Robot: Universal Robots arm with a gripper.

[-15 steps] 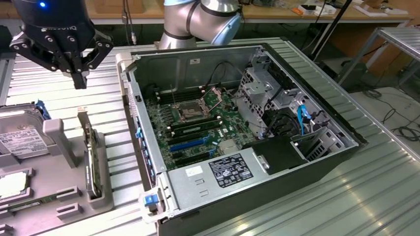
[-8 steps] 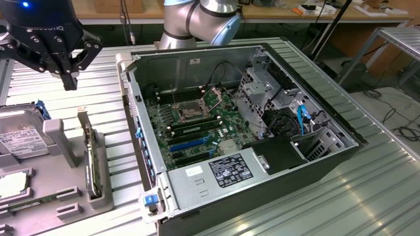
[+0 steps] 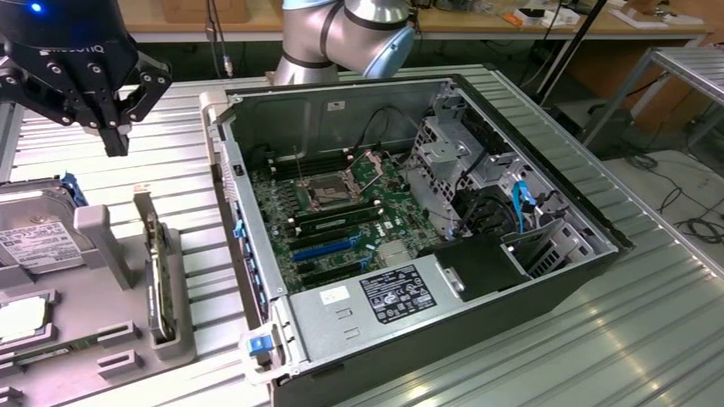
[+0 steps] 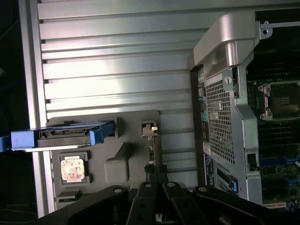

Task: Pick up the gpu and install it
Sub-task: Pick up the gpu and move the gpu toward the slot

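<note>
Gripper (image 3: pixel 114 142): pressed together, empty, upper left of the exterior view.
Graphics card (image 3: pixel 158 271): upright in gray holder (image 3: pixel 97 246), below the gripper.
Grasp: I think the jaws should spread, then centre over the thin edge.

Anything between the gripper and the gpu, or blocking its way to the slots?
Nothing visible. The shut gripper hangs above the gpu, open air between. The case lies open, its blue slots uncovered.

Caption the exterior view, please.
Shut gripper hovers over the gpu, upright in a grey tray beside the open computer case.
</note>
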